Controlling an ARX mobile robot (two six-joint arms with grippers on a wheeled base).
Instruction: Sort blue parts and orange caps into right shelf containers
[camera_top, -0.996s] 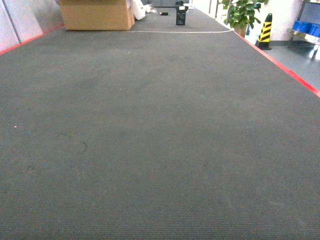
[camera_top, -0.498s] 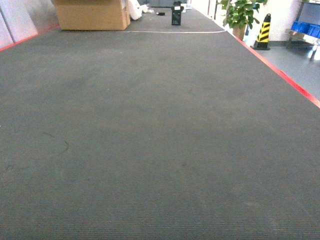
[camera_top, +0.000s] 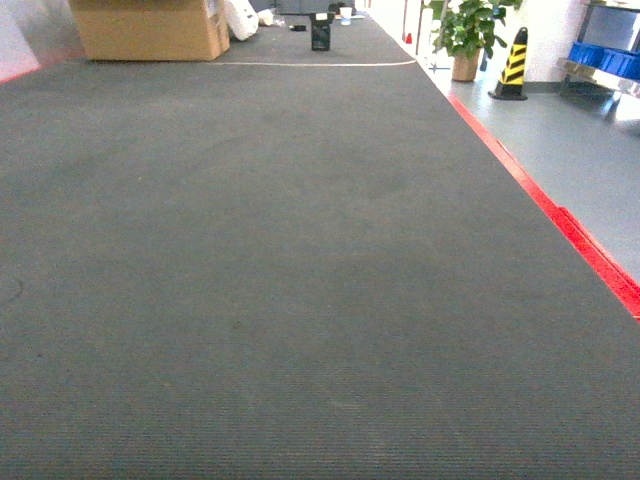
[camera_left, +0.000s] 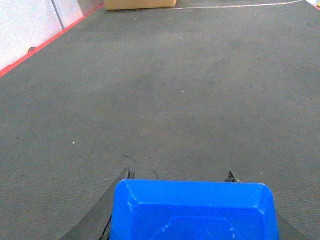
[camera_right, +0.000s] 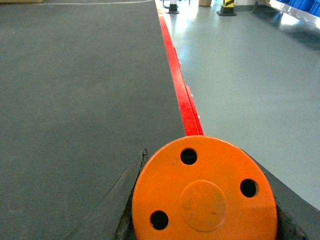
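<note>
Grippers sit level over a dark surface (camera_top: 280, 250). Left gripper (camera_left: 192, 212) clamps a blue part (camera_left: 194, 212); right gripper (camera_right: 202, 200) clamps an orange cap (camera_right: 204, 192) showing 3 holes.

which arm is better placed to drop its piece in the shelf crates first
Right, probably. The blue crates sit far off on the robot's right. The right gripper holds the orange cap on that side; the left gripper holds the blue part.
</note>
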